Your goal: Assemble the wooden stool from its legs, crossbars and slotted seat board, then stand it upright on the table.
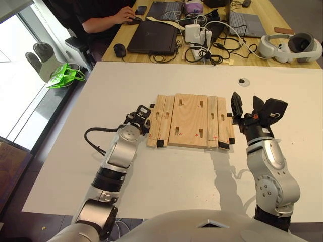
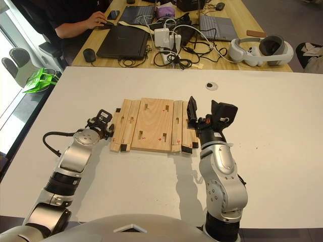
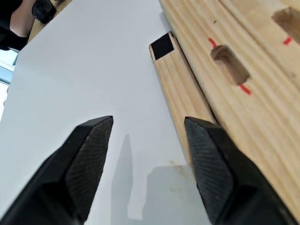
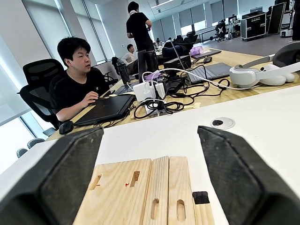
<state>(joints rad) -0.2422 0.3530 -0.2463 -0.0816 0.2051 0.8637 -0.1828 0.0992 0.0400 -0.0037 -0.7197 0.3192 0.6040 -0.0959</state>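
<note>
Stool's nowhere near built, everything's lying flat in the middle of the big white table [image 1: 166, 191]. The wide pale wooden seat board [image 1: 187, 120] with its four slots and little red marks sits in the centre. Two narrow pale wooden bars [image 1: 160, 121] with black end caps are pushed up against its left side, and more of the same bars [image 1: 221, 125] are against its right, all side by side like one panel.

The left gripper [image 3: 149, 140] is down low at the table, right next to the outermost left bar [image 3: 180, 89], jaws parted a moderate amount with nothing in them. One finger [image 3: 213, 164] looks right at that bar, can't tell if it's actually touching.

The right gripper [image 1: 248, 108] hangs up off the table at the right edge of the wood, jaws spread wide, empty.

Further back on the table there's a small round grey cable port [image 1: 244, 80], and behind it a wooden desk [image 1: 252, 25] with a black laptop [image 1: 153, 38] and a white headset [image 1: 290, 47]
</note>
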